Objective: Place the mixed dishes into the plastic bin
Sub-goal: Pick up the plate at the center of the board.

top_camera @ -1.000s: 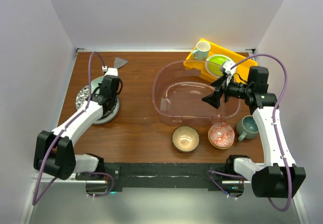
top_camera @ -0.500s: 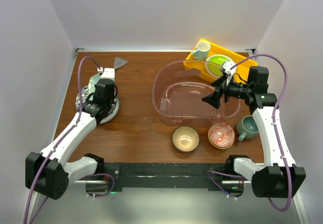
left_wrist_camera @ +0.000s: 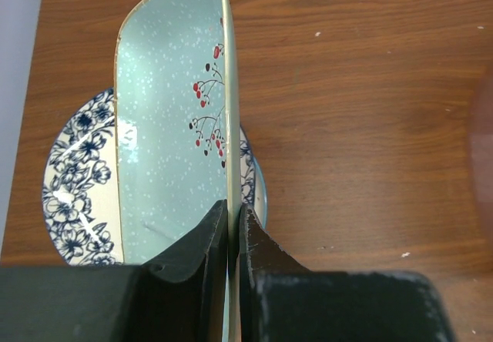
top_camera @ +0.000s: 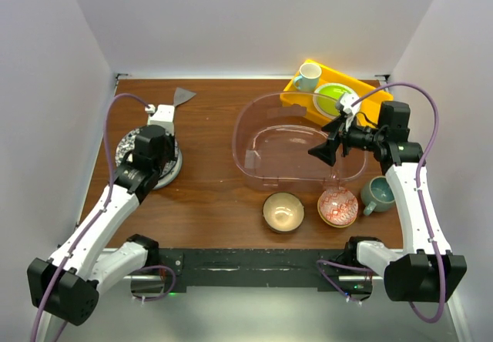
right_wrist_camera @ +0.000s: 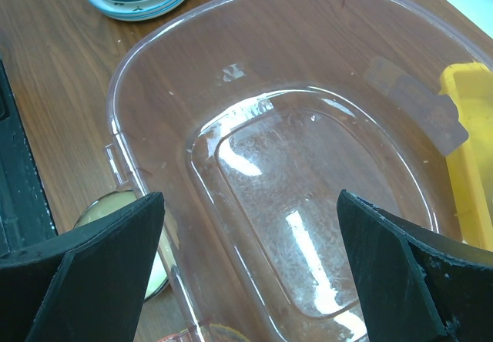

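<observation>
From above, my own left arm covers most of the plate pile at the left of the table, and the plate I hold is seen edge-on there and barely shows. Up close it is plain: my left gripper has its fingers clamped on the rim of the berry plate, pale blue-green with red berry sprigs, standing upright on its edge. My fingers hide its lower rim, so I cannot tell whether it touches the flowered plate lying flat behind it. A pale rim peeks out below that one; how many plates lie there I cannot tell. A grey scrap lies near the far edge, its nature unclear. My right gripper hangs over the bin with fingers spread wide apart, holding nothing. The bin's floor shows only glare and brown wood through the clear plastic. Behind it, touching its far rim, the yellow tray holds a pale blue mug and a lime-green plate, partly hidden by my right arm. The tan bowl, red-patterned bowl and grey-teal mug sit on the table just beside the bin's near side.
</observation>
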